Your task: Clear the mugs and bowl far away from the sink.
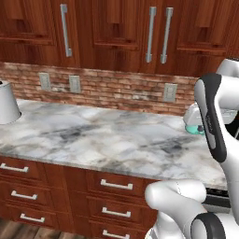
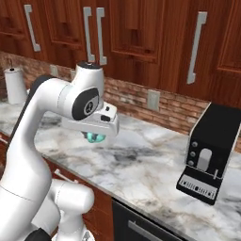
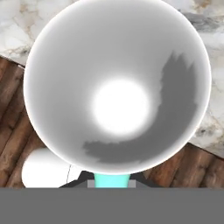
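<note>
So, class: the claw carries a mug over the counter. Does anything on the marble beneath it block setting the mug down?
Nothing visible does. The claw is shut on the mug; the counter below is bare, with the coffee machine off to one side.

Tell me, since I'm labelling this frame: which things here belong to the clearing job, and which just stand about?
Job:
- mug, held by the end effector

Just there:
- coffee machine
- paper towel roll
- marble counter
- wall outlets

counter: grey-veined marble countertop (image 1: 93, 135) | wall: red brick backsplash (image 1: 112, 88) with outlets | above: dark wood cabinets (image 1: 107, 28) (long steel handles) | far end: black coffee machine (image 2: 209, 153) | paper towel roll (image 2: 15, 84) by wall
</note>
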